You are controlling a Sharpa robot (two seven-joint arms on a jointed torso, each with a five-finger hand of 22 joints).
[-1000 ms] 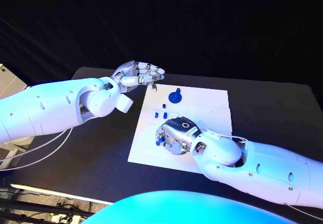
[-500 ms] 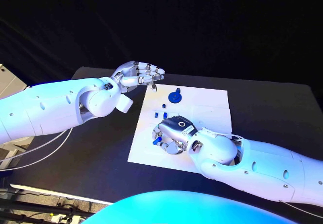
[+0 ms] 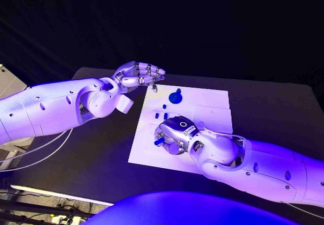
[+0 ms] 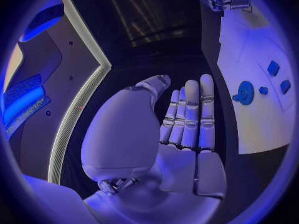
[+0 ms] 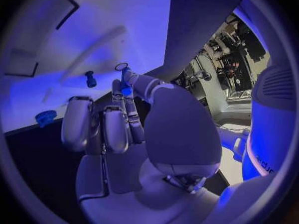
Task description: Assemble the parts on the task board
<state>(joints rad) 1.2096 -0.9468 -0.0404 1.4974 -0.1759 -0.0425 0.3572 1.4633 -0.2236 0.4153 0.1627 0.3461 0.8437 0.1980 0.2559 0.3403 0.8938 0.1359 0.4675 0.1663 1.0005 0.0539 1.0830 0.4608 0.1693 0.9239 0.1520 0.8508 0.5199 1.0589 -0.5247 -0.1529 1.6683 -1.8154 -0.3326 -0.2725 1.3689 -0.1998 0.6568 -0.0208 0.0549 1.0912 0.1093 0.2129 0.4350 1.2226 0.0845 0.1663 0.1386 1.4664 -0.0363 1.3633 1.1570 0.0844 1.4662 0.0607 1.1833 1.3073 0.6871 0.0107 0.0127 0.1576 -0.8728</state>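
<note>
While my right hand [image 3: 174,135] bends low over the near half of the white board [image 3: 209,110], its fingers are curled down around a small blue part [image 3: 159,140]. From the right wrist view that blue piece [image 5: 126,90] sits pinched up at my fingertips, so I take it as held, lifted or just about to be. That puts me, by my reckoning, in the pick-up step for one of the loose pieces, with the fitting not yet done.

Just beyond that hand a few more small blue parts [image 3: 160,114] lie in a loose cluster on the board, apart from one another. Farther on, near the board's far edge, the round blue disc with its upright stem [image 3: 176,96] stands by itself; the left wrist view shows it too [image 4: 244,92], with three little blue blocks beside it.

Farthest out, my left hand [image 3: 140,74] hovers just off the board's far left corner above the worktop [image 3: 108,140]. Its fingers are curled in together, and I can't tell whether a small thing hangs from their tips.

Next, I'd judge, the pinched part needs carrying to its seat on the board and lining up squarely before pressing down. Which seat it belongs to I cannot make out.
</note>
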